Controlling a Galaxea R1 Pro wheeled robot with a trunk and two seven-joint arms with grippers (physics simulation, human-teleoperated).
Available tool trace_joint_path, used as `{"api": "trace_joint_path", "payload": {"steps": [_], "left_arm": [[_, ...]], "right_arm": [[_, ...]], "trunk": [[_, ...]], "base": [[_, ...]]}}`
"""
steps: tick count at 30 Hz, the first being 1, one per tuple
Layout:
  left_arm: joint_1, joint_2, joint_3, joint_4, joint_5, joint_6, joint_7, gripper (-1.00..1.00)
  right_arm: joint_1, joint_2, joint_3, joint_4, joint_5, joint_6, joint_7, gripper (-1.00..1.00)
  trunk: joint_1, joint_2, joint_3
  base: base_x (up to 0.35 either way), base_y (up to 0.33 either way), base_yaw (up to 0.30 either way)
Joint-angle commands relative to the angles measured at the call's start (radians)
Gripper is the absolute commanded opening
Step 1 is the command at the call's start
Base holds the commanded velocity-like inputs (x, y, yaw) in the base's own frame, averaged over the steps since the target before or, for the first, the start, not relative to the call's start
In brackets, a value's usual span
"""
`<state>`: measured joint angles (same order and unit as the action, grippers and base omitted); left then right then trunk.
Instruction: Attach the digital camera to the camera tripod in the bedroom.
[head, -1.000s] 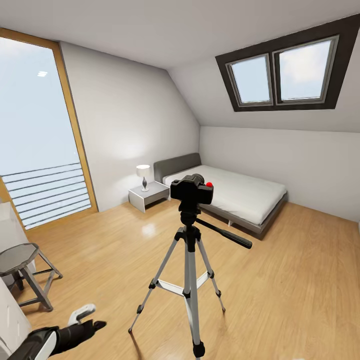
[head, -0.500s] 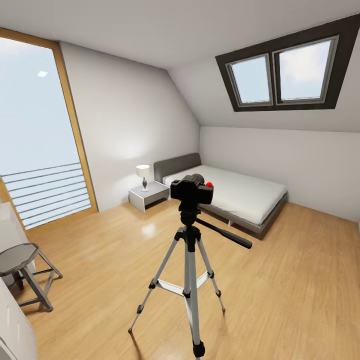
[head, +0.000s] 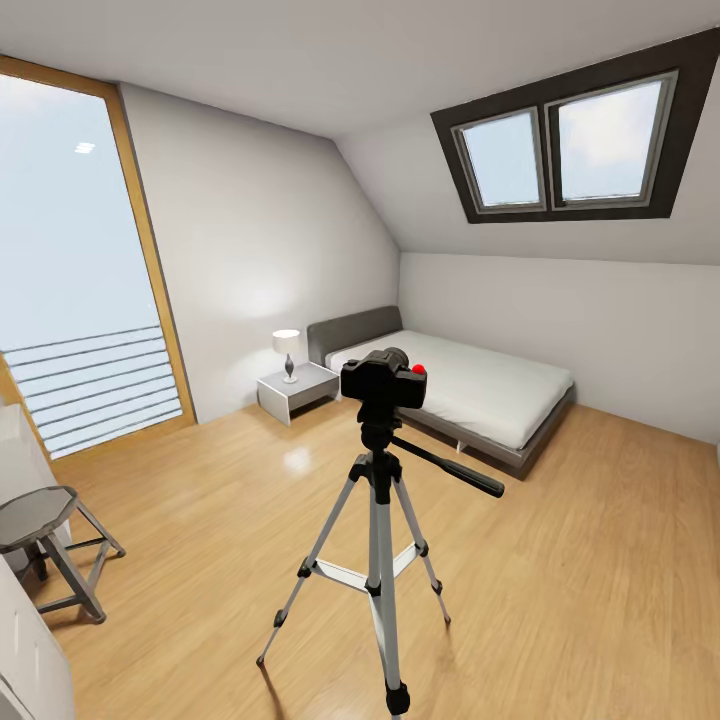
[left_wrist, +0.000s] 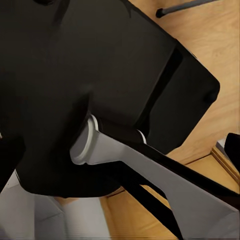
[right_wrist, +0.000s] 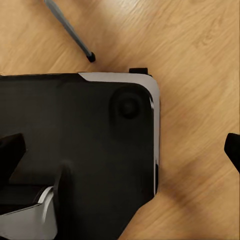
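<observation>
Digital camera (head: 384, 379) mounted atop camera tripod (head: 378, 540), standing mid-floor in bedroom, bed (head: 455, 385) behind. Both wrist views: fingertips at edges, spread wide apart, grasping nothing.

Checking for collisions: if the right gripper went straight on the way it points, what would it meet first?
Probably the robot's own black base, which lies ahead of the right gripper; the wood floor lies beyond. Depth is unclear.

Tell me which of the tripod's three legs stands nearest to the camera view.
The middle leg of the camera tripod: its black foot lands lowest in the head view, while the other two splay left and right.
</observation>
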<state>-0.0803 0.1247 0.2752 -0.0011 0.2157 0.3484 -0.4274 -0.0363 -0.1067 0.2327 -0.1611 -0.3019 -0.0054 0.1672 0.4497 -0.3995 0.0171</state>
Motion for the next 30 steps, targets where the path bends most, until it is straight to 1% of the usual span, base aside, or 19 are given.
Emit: {"api": "trace_joint_path", "payload": {"steps": [1, 3, 8, 30], "left_arm": [[0.002, -0.002, 0.001, -0.001, 0.011, 0.009, -0.001, 1.00], [0.007, -0.007, 0.001, -0.001, 0.009, 0.008, -0.001, 1.00], [0.010, -0.010, 0.001, -0.001, 0.008, 0.008, -0.001, 1.00], [0.012, -0.011, 0.001, -0.002, 0.007, 0.007, -0.001, 1.00]], "right_arm": [[0.000, 0.004, 0.007, 0.001, -0.010, -0.001, 0.002, 1.00], [0.000, 0.012, 0.007, 0.002, -0.010, -0.002, 0.002, 1.00], [0.001, 0.018, 0.008, 0.004, -0.010, -0.002, 0.003, 1.00], [0.000, 0.021, 0.009, 0.004, -0.011, -0.002, 0.002, 1.00]], "trunk": [[0.000, -0.001, 0.000], [0.000, -0.001, 0.000], [0.000, -0.001, 0.000], [0.000, -0.001, 0.000]], "base": [[0.000, 0.000, 0.000], [0.000, 0.000, 0.000], [0.000, 0.000, 0.000], [0.000, 0.000, 0.000]]}}
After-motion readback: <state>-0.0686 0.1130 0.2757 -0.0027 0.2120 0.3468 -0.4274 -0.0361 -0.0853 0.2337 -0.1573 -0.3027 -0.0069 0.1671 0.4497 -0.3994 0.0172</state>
